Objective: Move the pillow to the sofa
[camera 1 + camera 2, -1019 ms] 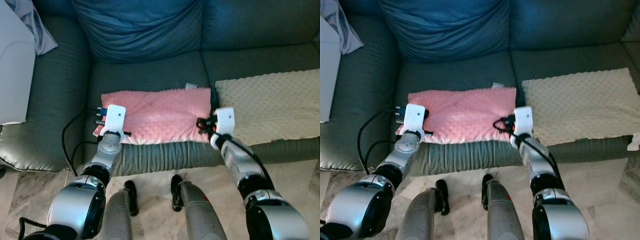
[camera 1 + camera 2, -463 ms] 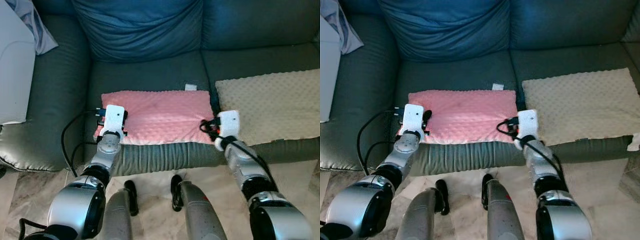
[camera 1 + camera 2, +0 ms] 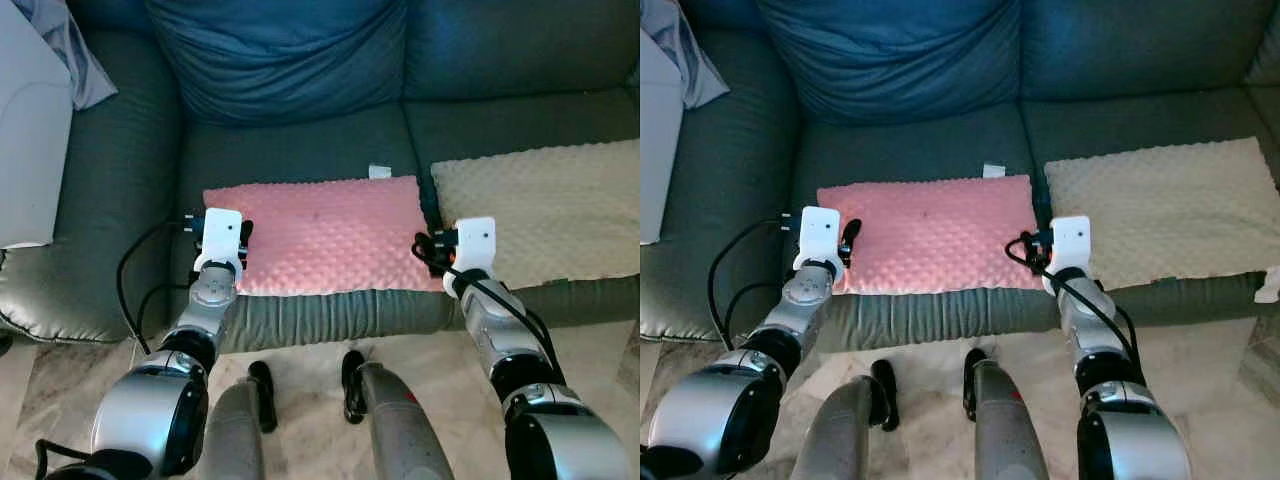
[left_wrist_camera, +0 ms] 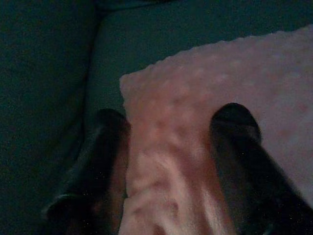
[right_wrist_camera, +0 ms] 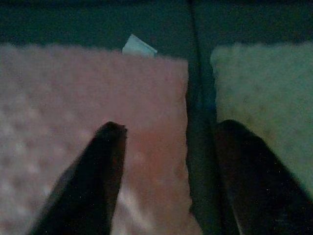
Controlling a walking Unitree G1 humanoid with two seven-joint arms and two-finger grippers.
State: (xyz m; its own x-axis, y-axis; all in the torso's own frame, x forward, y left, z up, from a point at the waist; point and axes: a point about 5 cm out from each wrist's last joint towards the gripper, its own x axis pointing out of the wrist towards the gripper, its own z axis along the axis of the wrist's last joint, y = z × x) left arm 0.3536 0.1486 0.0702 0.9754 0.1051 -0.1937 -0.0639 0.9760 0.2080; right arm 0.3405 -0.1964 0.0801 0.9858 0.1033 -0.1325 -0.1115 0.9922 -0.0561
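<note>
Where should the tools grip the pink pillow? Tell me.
At its two short ends, coming in from the front edge of the sofa seat. The pink pillow lies flat and wide, so the left tool straddles one end corner, and the right tool the other end.

The picture is dim. A pink pillow with a bumpy, dotted plush cover [image 4: 220, 98] lies on the dark teal upholstered sofa seat [image 4: 146, 44], one of its corners pointing into the dark fabric. The left hand [image 4: 171, 142] has its two long black fingers [image 4: 98, 166] spread apart, straddling the pillow's left edge: one finger lies along the pillow's side where it meets the sofa, the other rests over the pink cover. Between them the pillow fabric bunches up slightly in soft folds.
</note>
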